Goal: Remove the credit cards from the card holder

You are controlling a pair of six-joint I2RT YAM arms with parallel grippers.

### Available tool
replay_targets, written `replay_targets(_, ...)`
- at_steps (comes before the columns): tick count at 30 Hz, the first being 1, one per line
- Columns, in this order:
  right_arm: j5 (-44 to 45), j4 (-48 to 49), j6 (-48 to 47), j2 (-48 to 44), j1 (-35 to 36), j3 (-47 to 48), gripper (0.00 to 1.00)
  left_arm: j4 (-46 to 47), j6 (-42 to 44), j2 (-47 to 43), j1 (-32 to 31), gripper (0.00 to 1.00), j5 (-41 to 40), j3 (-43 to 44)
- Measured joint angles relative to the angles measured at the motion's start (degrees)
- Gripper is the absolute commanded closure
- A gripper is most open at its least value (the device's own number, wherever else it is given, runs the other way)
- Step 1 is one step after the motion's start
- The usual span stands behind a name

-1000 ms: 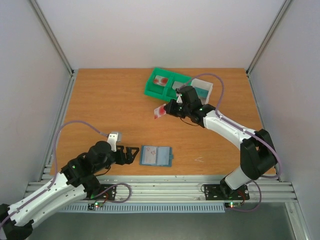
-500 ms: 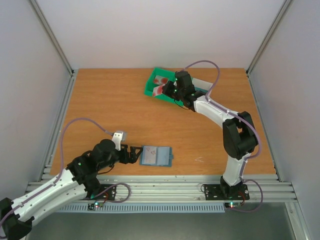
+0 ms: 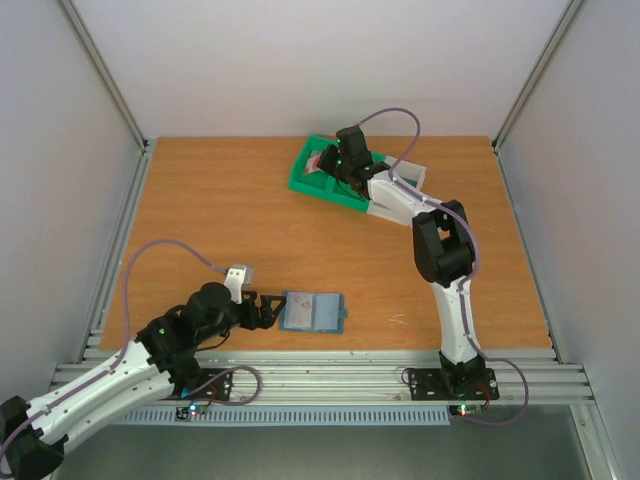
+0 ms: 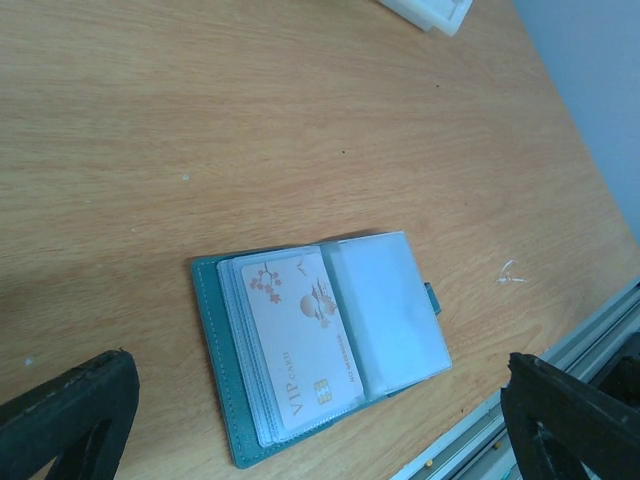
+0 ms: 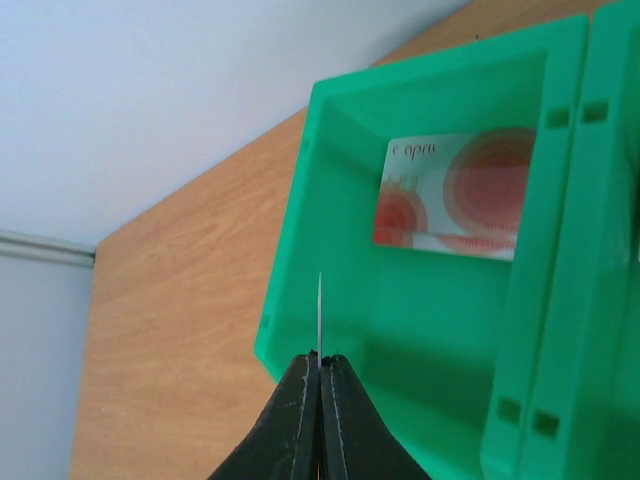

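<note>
The card holder (image 4: 215, 340) lies spread open and flat on the counter (image 3: 220, 220), close to the near edge. A white card (image 4: 300, 345) with red blossom marks and "VIP CARD" lettering sits tucked into its left half. Just left of the holder, the left claw (image 3: 264, 308) hangs low with its jaws spread wide, gripping nothing; in the left wrist view one fingertip shows on either side of the holder. Well beyond the holder, toward the far edge of the counter, stands a green tray (image 5: 420, 320). The right claw (image 5: 320, 358) is over the tray, jaws pressed together on a thin card (image 5: 320, 305) seen edge-on. A red-circled card (image 5: 455, 195) lies flat in the compartment below it.
</note>
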Motion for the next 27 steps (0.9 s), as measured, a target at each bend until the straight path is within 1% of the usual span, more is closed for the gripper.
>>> replay_targets(6,-0.02,-4.24,0.20,8.09,-1.36,12.11,0.99,0.42,0.02,-0.46,0.00,0.01,0.02,-0.15)
replay_targets(12,0.13,-10.58,0.24,16.22,-2.54,24.81,0.99,0.55,0.24,-1.14,0.00,0.00,-0.15,-0.15)
replay_targets(22,0.92,-16.50,0.74,23.63,-3.17,36.48,0.99,1.64,-0.22,-0.07,0.00,0.01,-0.13,-0.15)
replay_targets(27,1.16,-18.21,0.83,26.32,-3.74,39.85,0.99,2.93,-0.87,1.75,0.00,0.01,-0.07,-0.15)
